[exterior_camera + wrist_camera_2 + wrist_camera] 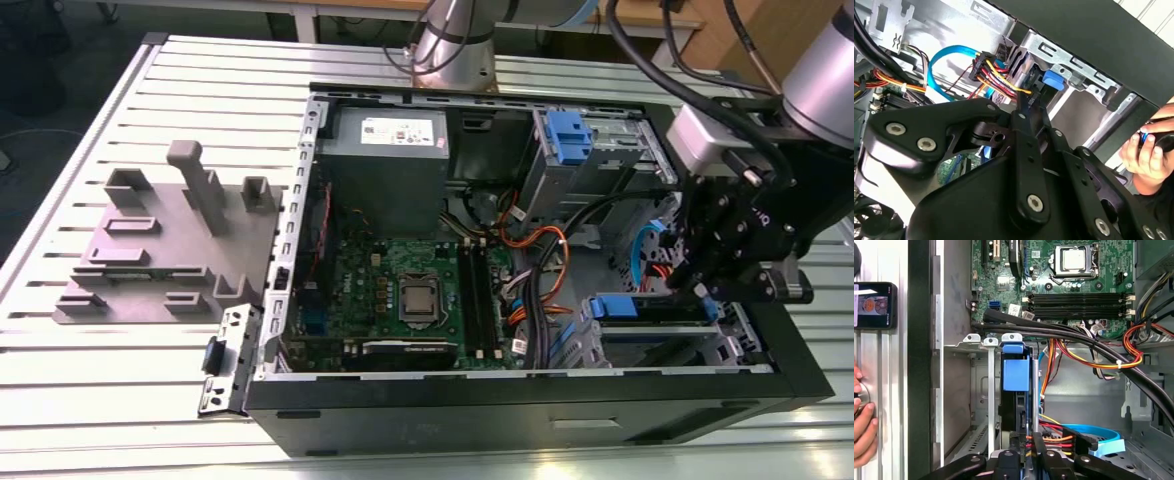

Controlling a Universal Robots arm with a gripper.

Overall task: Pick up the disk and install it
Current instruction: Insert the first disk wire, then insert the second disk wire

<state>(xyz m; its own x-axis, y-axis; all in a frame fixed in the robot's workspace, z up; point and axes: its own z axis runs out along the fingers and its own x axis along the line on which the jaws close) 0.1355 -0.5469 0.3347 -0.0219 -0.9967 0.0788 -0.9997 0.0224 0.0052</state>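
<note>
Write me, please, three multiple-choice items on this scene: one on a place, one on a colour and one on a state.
1. In the exterior view, where is the gripper?
A) over the grey fixture
B) at the drive cage on the exterior view's right
C) above the power supply

2. In the first wrist view, what colour is the tab on the disk?
A) blue
B) red
C) green

3. What state is the computer case in?
A) closed, side panel on
B) standing upright
C) lying open, motherboard exposed

Answers:
1 B: the gripper hangs right over the cage at that end of the case.
2 A: a blue tab caps the disk, which sits edge-on in the cage.
3 C: the board and cables are in plain sight from above.
</note>
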